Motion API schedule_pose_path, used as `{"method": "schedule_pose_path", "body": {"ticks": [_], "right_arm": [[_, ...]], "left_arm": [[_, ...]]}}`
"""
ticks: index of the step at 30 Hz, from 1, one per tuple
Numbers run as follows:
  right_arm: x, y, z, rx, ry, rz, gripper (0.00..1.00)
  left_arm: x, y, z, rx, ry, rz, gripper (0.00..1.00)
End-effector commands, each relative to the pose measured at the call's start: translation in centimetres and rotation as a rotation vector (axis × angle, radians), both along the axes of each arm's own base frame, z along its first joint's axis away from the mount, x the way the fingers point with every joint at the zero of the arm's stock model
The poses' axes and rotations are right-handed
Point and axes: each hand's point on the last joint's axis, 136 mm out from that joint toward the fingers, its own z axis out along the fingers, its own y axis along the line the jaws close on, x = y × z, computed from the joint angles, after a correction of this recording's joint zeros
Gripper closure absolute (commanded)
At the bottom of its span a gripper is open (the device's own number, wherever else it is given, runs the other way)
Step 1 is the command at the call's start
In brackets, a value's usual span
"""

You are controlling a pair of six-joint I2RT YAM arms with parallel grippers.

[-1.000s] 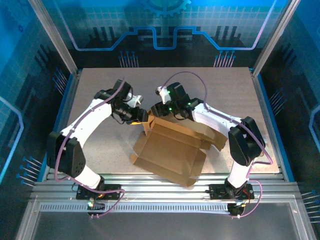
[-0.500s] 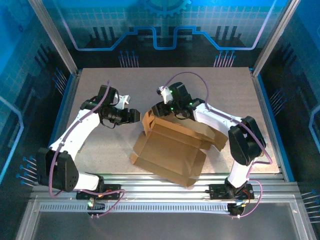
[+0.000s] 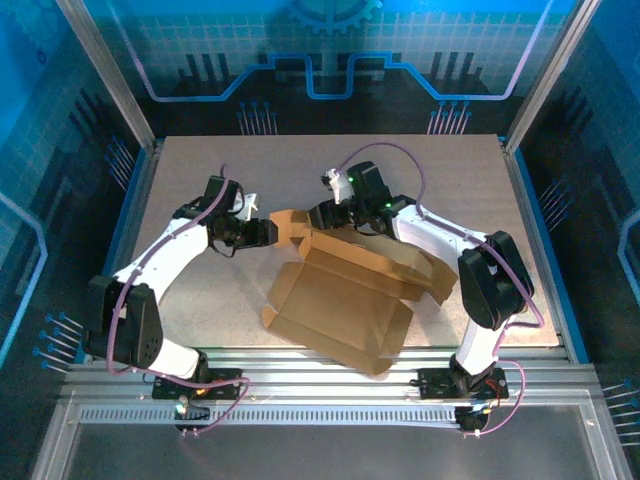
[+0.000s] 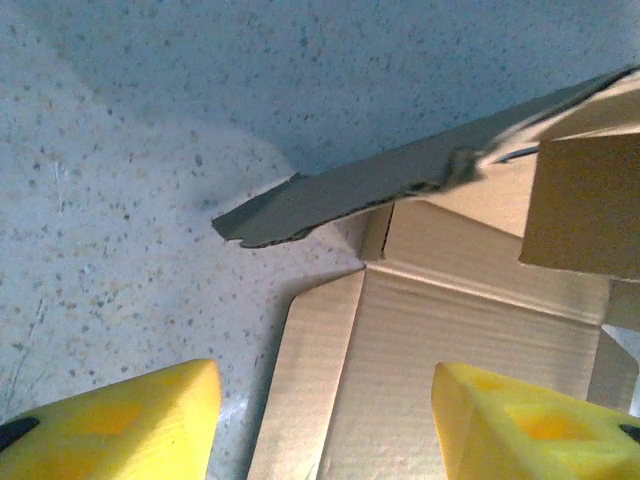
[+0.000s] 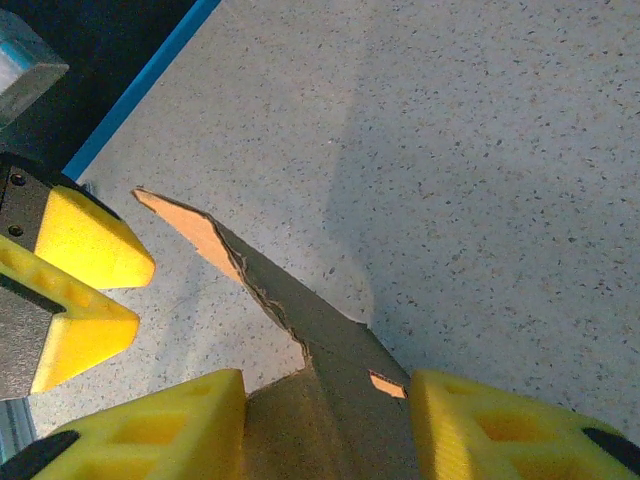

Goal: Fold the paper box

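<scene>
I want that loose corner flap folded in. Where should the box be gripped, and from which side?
Probably grip the raised flap near its free tip, coming from the left: it sticks out past the box at its far-left corner, over the table.

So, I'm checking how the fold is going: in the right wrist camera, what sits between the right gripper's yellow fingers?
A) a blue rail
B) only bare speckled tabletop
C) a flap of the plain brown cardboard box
C: a ragged-edged flap of the plain brown cardboard box stands in the gap of the right gripper, with its yellow fingers on either side.
</scene>
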Motion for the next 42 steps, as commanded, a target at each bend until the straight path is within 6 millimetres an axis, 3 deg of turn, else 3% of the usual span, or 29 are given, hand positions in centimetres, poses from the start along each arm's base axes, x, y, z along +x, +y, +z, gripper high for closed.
{"method": "schedule_pose_path", "body": {"ticks": [1, 7, 10, 23, 31, 38, 42], "right_arm": [[-0.6, -0.5, -1.9, -0.023, 0.055, -0.001, 0.53], [-0.7, -0.6, -2.1, -0.025, 0.057, -0.001, 0.53], [-0.7, -0.6, -2.1, -0.026, 0.055, -0.002, 0.53], [-0.6, -0.6, -2.1, -0.027, 0.053, -0.002, 0.55], [-0.5, -0.5, -2.0, -0.022, 0.051, -0.003, 0.55], [-0.4, -0.5, -2.0, -0.023, 0.053, -0.005, 0.55], [-0.4, -0.5, -2.2, -0.026, 0.056, -0.006, 0.55]], "left_arm": [[1.2, -0.5, 4.6, -0.065, -0.184, 0.005, 0.41], [3.1, 2.0, 6.8, -0.045, -0.253, 0.078, 0.39], [3.5, 0.7, 6.8, -0.096, -0.232, -0.002, 0.36], [5.7, -0.8, 5.7, -0.023, -0.246, -0.191, 0.35], [5.3, -3.0, 3.9, 0.056, -0.186, -0.343, 0.37], [4.7, -3.0, 2.3, 0.117, -0.116, -0.381, 0.54], [4.0, -3.1, 2.3, 0.144, -0.101, -0.387, 0.73]]}}
